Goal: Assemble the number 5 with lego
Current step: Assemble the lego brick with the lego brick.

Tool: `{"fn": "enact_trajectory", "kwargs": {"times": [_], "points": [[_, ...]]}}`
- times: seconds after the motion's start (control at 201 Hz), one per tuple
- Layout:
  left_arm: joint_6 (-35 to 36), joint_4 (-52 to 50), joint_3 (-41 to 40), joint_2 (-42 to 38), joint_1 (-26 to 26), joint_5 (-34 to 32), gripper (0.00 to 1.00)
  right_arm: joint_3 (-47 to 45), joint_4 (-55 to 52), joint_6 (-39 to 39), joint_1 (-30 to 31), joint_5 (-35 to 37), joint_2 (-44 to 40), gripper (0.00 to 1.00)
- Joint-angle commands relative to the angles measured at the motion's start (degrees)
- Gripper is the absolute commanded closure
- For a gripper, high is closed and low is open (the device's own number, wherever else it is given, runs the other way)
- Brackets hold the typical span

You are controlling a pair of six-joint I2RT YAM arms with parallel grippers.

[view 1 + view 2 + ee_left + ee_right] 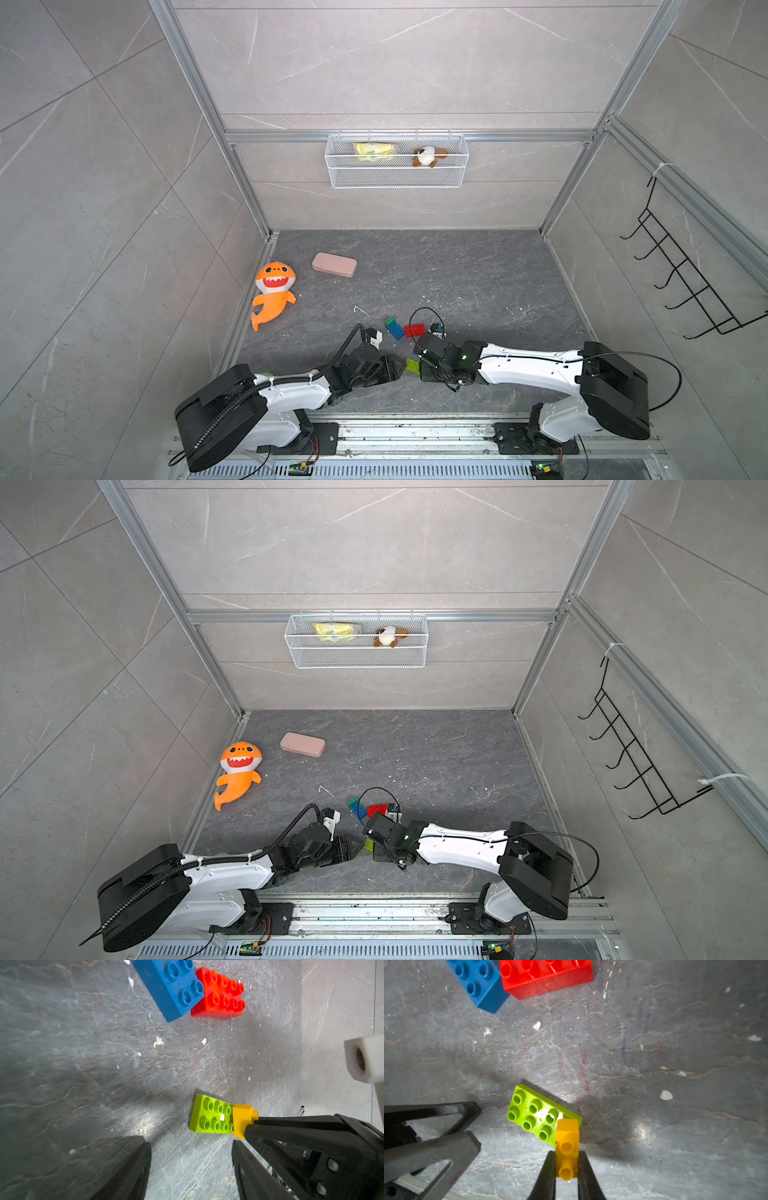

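- While the yellow brick (566, 1134) is pinched in the closed right claw (566, 1154) over one end of the lime green brick (533, 1113), which lies studs-up on the worktop (478, 282), a skewed press is judged the greatest risk. The yellow brick looks tilted against the studs beneath, and whether it is seated cannot be told. It could be jammed at an angle or popped off.
- Nothing is held by the left claw (189, 1145), which stands open just beside the lime green brick. With that brick unbraced, its far end could be tipped up, or it could be slid away, by a push at one end.
- If the left claw is closed off-centre, the lime green brick could be nudged out from under the yellow one, or the two claws, already near each other, could be knocked together.
- Since the yellow brick is gripped by its narrow sides only, it could be twisted, or dragged off on release.
- Least likely, the blue brick (172, 987) and red brick (220, 995), touching each other farther out, with the dark green brick (390, 321) at the blue one's end, could be scattered by a careless swing.
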Motion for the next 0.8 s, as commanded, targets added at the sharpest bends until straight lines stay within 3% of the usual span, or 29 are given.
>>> {"fn": "enact_trajectory", "kwargs": {"times": [0.0,0.448,0.796], "points": [[0.58,-0.54,-1.24,-0.46,-0.16,-1.37,0.34,0.83,-2.89,2.35,0.35,2.04,2.37,0.88],[1.89,0.10,-0.56,-1.19,-0.13,-3.76,0.34,5.70,-6.00,-1.33,0.27,5.25,5.13,0.88],[4.74,2.60,3.73,2.93,0.15,-4.98,0.35,3.26,-6.49,-1.27,0.27,6.82,-1.73,0.88]]}}
